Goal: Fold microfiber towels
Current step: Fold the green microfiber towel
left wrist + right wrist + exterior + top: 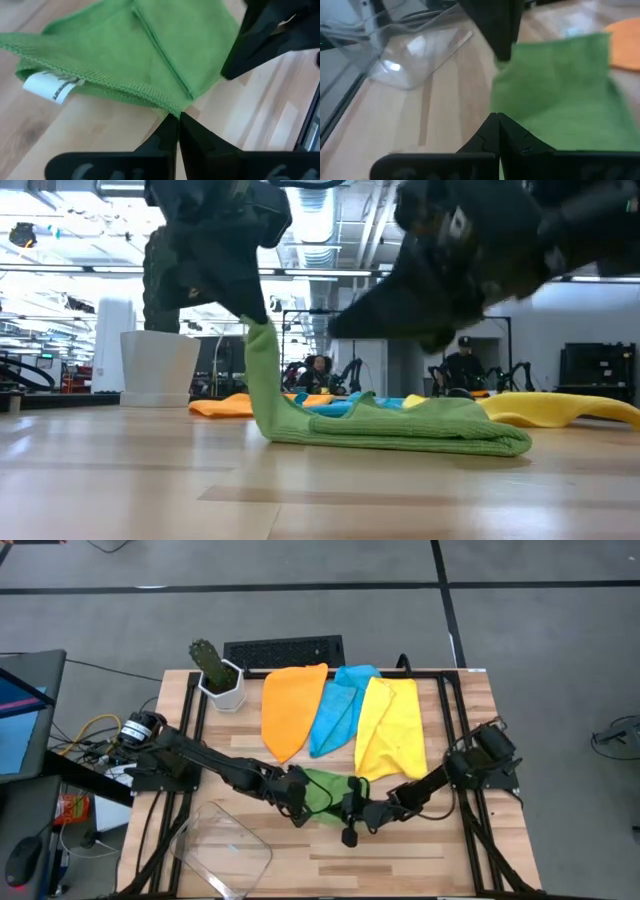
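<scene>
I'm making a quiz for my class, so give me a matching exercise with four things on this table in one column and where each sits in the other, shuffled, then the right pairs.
Things:
1. green towel
2. cactus
3. clear plastic tub
4. blue towel

Places:
A. near the table's front left corner
B. between the orange towel and the yellow towel
C. back left corner, in a white pot
D. between the two arms, one corner lifted by the left pincer

Pairs: 1-D, 2-C, 3-A, 4-B
</scene>
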